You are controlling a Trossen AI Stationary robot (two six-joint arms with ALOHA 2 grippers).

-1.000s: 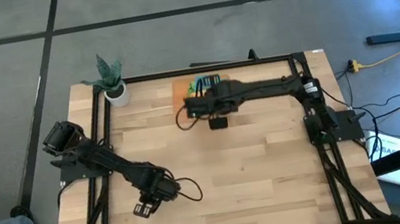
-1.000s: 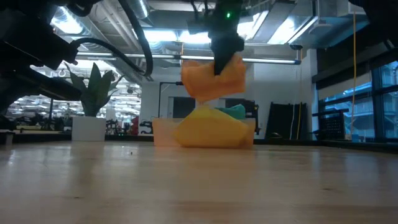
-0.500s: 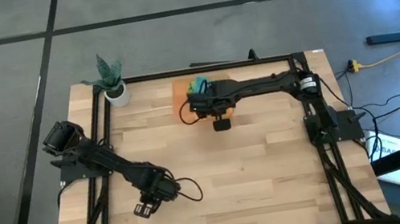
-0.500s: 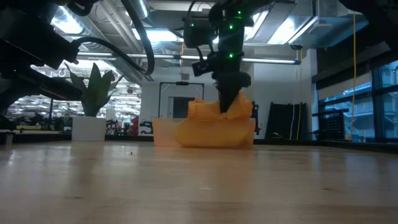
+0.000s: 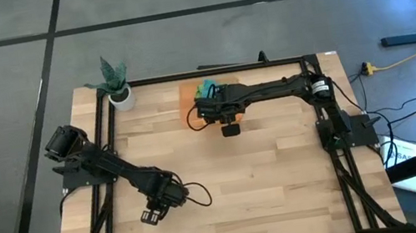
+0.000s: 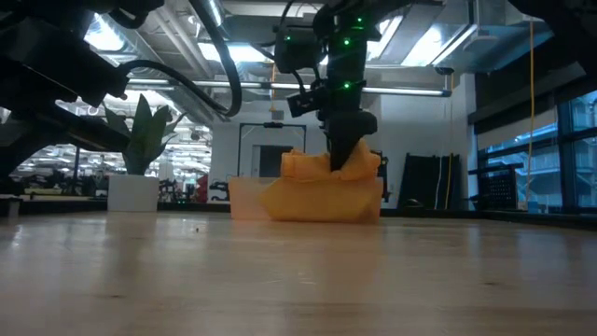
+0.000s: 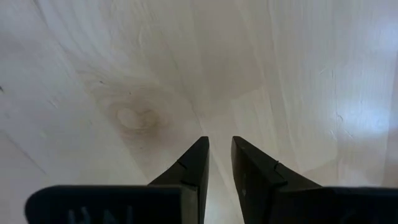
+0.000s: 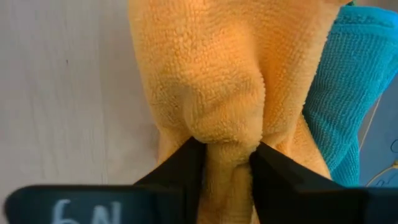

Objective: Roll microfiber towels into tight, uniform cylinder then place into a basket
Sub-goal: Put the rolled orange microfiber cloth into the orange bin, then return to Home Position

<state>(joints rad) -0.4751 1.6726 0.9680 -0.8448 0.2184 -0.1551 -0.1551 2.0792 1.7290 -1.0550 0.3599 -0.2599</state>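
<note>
Placing step: soft orange microfiber towel (image 8: 211, 93) is pinched by right gripper (image 8: 225, 163) over translucent orange basket (image 6: 244, 198); release judged next; left gripper (image 7: 217, 163) idle, slightly parted, empty.

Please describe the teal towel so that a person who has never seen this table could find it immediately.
Start from the wooden table and go to its far edge, where the orange basket stands, some way to one side of the potted plant. The teal towel lies there right beside the orange towel that the right gripper is pinching. It is the only blue-green cloth among orange and bright green.
</note>
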